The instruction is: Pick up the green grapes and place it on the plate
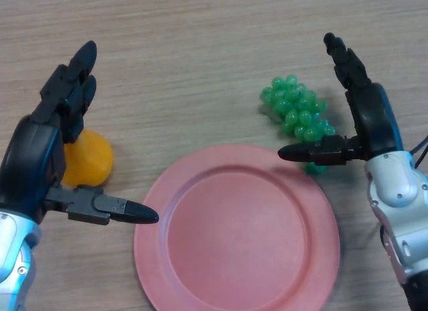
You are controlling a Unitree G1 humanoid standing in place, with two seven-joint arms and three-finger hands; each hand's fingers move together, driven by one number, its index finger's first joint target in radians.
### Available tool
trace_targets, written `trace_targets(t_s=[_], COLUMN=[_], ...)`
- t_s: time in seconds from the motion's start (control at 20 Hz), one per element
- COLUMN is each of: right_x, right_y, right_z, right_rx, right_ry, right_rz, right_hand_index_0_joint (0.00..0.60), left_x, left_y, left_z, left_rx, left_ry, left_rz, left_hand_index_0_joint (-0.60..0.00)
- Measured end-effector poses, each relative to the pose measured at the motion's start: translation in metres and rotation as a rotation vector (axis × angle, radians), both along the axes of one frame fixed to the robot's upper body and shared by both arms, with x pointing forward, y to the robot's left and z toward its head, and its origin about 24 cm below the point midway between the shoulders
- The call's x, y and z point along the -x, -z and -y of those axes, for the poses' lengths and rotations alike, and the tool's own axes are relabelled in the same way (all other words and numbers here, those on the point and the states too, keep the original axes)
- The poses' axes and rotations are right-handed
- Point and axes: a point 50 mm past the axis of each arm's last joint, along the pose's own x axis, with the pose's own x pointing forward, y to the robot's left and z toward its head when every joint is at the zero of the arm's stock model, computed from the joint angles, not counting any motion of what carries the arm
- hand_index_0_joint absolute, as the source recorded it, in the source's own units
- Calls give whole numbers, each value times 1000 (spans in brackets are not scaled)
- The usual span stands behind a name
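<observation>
Pretty much all you get is the table, a light wood-grain top with streaks running roughly 9 to 3 o'clock. It fills everything from 12 to 6. Lighting looks soft and even, probably overhead, hard to say. No walls, floor or windows visible.

Tabletop: pale wood-grain surface, matt, with fine streaks running left to right. Plate: pink, looked like smooth plastic, low sheen. Green grapes, far right: small glossy beads, plastic-looking, each with a highlight. Orange fruit, left: smooth, softly matt skin. Left hand and right hand: black hard plastic, semi-gloss; the forearm shells behind them were glossy white.
</observation>
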Motion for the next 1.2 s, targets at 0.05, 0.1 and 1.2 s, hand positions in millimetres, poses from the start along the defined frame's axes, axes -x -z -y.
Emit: trace_targets(t_s=[0.05, 0.1, 1.2], right_x=[-2, -4, -8], right_y=[2, 4, 7], right_z=[0, 0, -8], right_rx=[27, 47, -60], right_ry=[12, 19, 19], right_rz=[3, 9, -74], right_hand_index_0_joint=[0, 0, 600], left_x=[1, 1, 6], left_y=[0, 0, 4], left_z=[-1, -1, -13], left_rx=[-1, -1, -4], left_ry=[-3, -5, -49], left_rz=[-2, -3, -23], left_hand_index_0_joint=[0, 0, 0])
